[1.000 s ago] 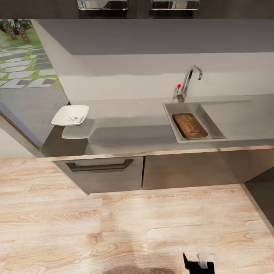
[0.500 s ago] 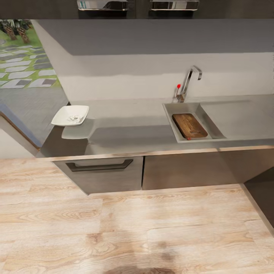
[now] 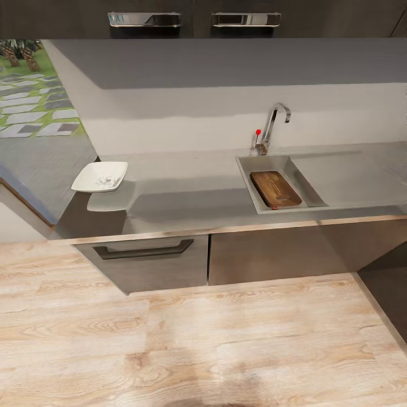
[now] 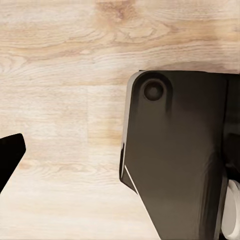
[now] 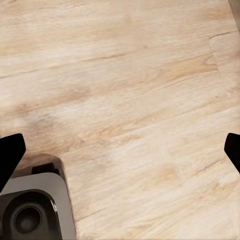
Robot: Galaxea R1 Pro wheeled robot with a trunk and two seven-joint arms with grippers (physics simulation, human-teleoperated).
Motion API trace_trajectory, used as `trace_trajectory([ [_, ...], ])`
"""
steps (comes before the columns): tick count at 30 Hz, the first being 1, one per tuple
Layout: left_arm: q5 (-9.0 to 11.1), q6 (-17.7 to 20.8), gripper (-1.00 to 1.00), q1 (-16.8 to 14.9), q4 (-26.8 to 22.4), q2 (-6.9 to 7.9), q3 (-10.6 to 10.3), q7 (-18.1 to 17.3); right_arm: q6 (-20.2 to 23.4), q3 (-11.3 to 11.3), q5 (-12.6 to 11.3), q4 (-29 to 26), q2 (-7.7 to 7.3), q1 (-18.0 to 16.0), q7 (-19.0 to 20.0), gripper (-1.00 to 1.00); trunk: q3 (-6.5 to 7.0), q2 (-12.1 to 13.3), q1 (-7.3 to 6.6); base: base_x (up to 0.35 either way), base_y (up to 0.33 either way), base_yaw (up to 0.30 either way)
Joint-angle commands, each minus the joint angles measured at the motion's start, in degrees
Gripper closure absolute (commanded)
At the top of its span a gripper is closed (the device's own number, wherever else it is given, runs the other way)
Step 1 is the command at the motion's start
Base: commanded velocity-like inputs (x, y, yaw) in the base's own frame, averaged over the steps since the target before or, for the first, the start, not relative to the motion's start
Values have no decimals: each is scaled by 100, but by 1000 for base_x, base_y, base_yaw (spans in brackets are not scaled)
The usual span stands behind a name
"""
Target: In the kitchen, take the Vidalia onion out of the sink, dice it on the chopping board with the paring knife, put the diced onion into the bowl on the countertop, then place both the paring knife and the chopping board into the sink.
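Two grippers are hanging low at my sides, both aimed down at the wooden floor (image 3: 169,339) and well short of the countertop (image 3: 186,192) I am facing. Taking the sink (image 3: 247,169) as my landmark and reading from my left: the bowl (image 3: 99,176) is sitting far to the left of the sink, at the countertop's left end, with pale bits showing inside that I am judging to be the diced onion. Between bowl and sink the grey top is running bare. Inside the basin the chopping board (image 3: 275,188) is lying flat, its long axis running from the tap (image 3: 272,125) side toward the near rim, skewed a little to the right, slot handle at the near end. A small red spot at the sink's near rim, just beside the board's handle end, may be the paring knife (image 3: 275,207), though it is too small to be sure. In the left wrist view my left gripper (image 4: 10,155) is showing one dark fingertip over the floor beside my dark base (image 4: 175,165), so I cannot tell how its jaws are standing. In the right wrist view my right gripper (image 5: 120,150) is spread wide, a fingertip at each edge, gripping nothing. Everything is lying ahead and above both arms; the sink is lying toward my right arm, the bowl toward my left.
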Motion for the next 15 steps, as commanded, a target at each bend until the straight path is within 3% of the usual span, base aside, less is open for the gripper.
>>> trace_trajectory([
  [1,9,-8,-100,3,-7,-4,10,-2,-16,-18,60,13,6,-5,-41,-100,2,-9,4,0,0,-6],
  [15,14,-10,-100,3,0,-4,9,6,-16,-17,59,19,16,-5,-41,-100,128,-9,4,0,0,-1],
])
